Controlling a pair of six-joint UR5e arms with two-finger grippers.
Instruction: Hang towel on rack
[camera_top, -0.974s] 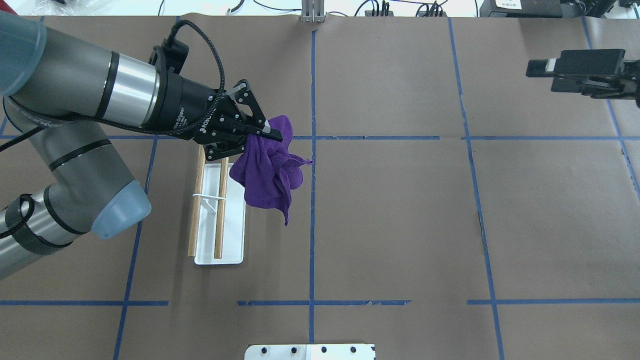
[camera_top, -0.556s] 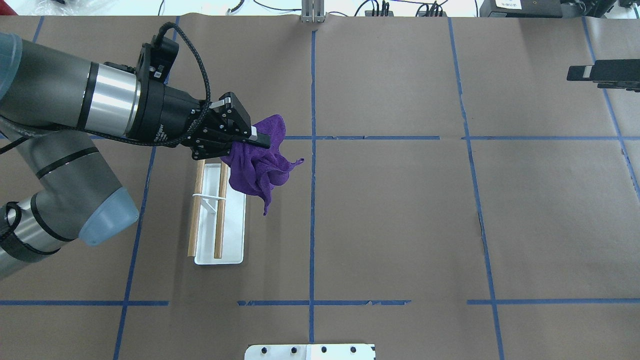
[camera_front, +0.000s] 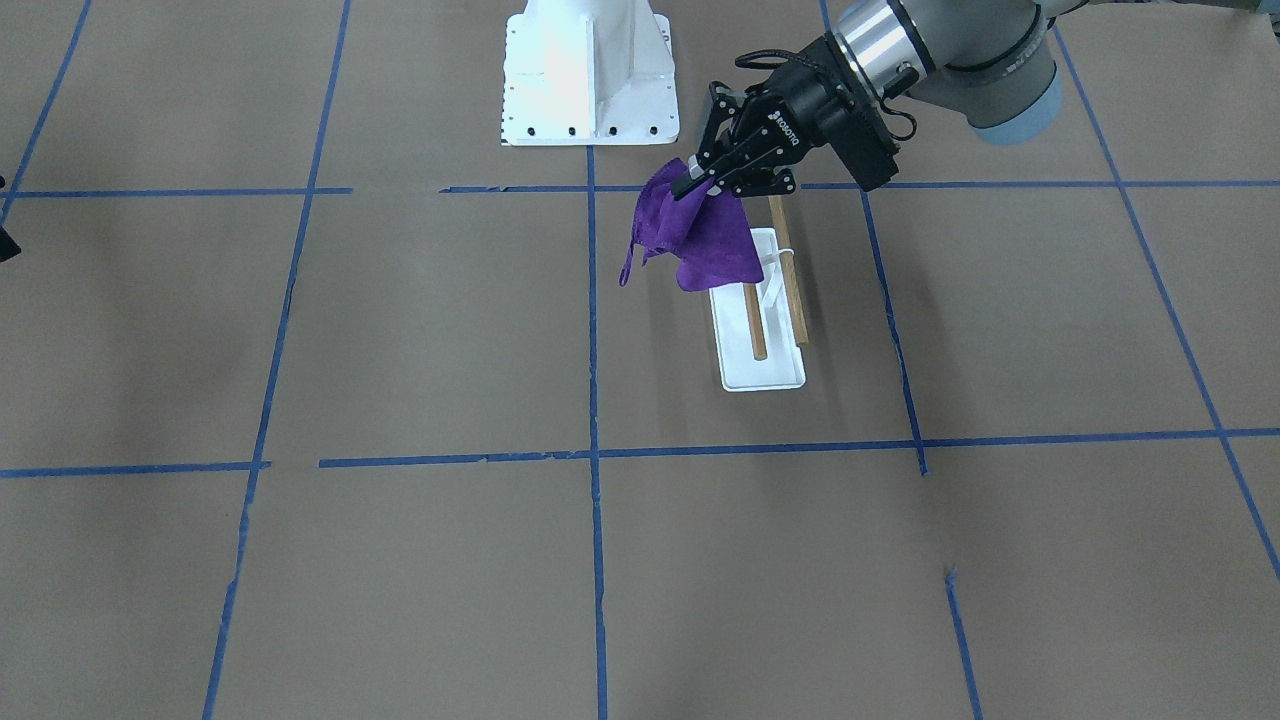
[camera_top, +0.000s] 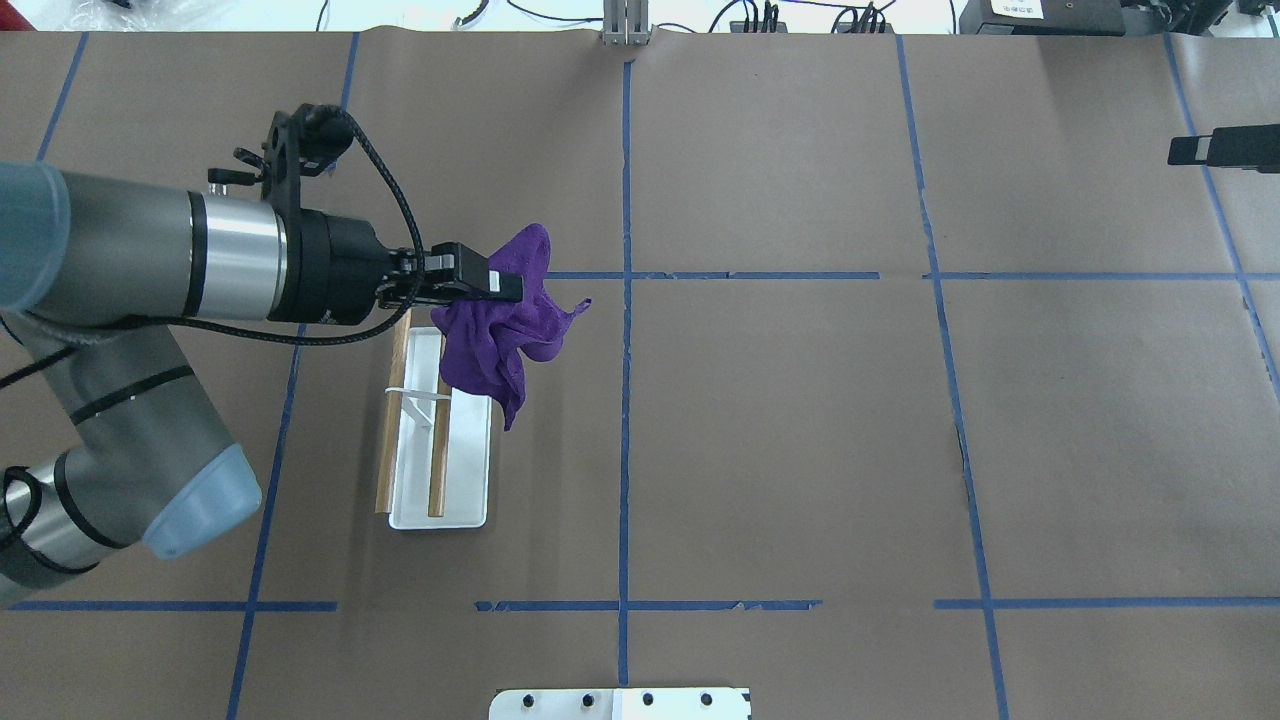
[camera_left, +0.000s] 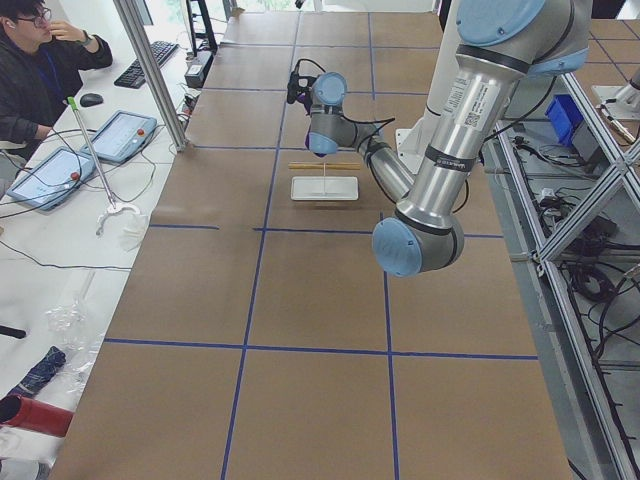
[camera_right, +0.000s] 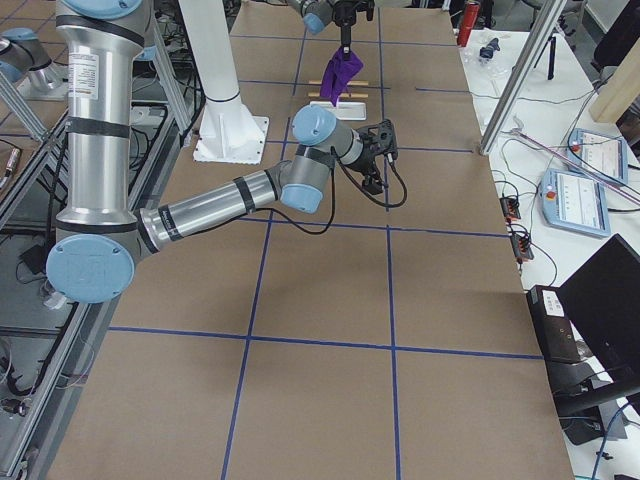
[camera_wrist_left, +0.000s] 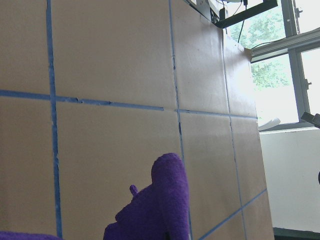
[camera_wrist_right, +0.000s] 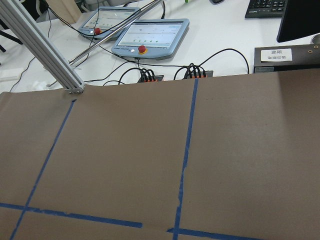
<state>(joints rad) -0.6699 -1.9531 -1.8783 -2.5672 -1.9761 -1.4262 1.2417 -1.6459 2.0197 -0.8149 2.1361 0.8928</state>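
Note:
My left gripper (camera_top: 506, 285) is shut on the top of a crumpled purple towel (camera_top: 497, 345) and holds it in the air. The towel hangs over the far end of the rack (camera_top: 466, 488), across the right-hand wooden dowel (camera_top: 437, 470); I cannot tell whether it touches it. The front view shows the same: gripper (camera_front: 692, 184), towel (camera_front: 705, 243), rack base (camera_front: 765, 375). A fold of the towel (camera_wrist_left: 157, 210) fills the bottom of the left wrist view. My right gripper (camera_top: 1222, 150) is at the far right edge, edge-on, and I cannot tell its state.
The big white bolted pedestal (camera_front: 588, 70) stands at the robot's side of the table. Blue tape lines cross the brown paper. Tablets and cables (camera_wrist_right: 150, 35) lie beyond the far table edge. A seated operator (camera_left: 35, 70) is at the far side.
My left gripper has rolled its wrist and drawn back to the left with the towel, bringing it over the rack's far end. My right gripper has withdrawn further to the right.

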